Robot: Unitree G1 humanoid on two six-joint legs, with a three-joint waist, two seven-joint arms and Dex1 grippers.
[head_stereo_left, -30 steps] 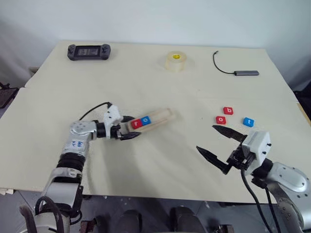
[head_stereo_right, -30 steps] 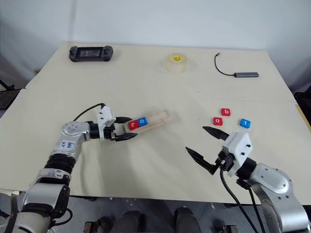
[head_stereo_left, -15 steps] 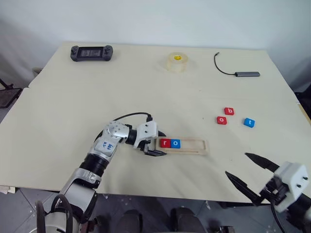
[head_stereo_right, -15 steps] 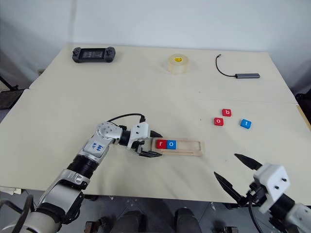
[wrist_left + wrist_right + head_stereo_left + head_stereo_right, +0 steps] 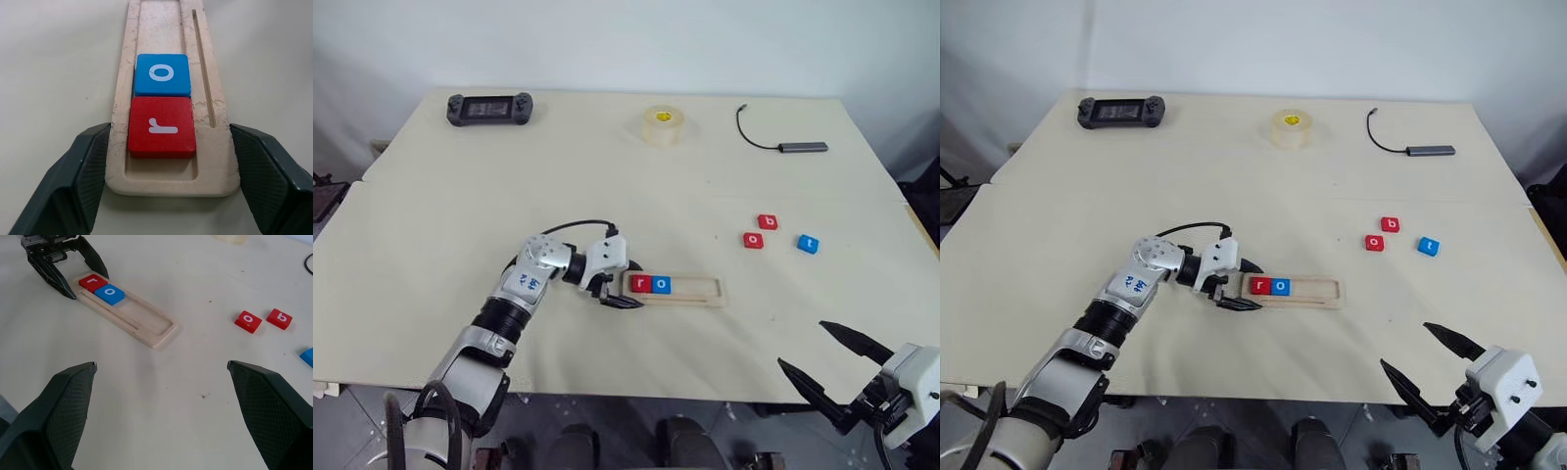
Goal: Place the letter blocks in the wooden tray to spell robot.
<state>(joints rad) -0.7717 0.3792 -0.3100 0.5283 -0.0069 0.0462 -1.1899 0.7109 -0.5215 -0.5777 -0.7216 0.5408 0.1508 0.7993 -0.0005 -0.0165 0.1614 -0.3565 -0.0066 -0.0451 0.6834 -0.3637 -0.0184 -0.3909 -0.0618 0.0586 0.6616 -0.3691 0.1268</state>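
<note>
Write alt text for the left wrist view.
A wooden tray holds a red r block and a blue o block at its near end. The left end effector grips that end, a finger on each side.

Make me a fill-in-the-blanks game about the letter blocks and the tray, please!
1. The wooden tray holds ____ letter blocks.
2. In the tray, the red r block sits next to a ____ o block.
3. The b block loose on the table is ____.
4. The left gripper has a finger on each side of the tray's ____.

Missing words: two; blue; red; end
</note>
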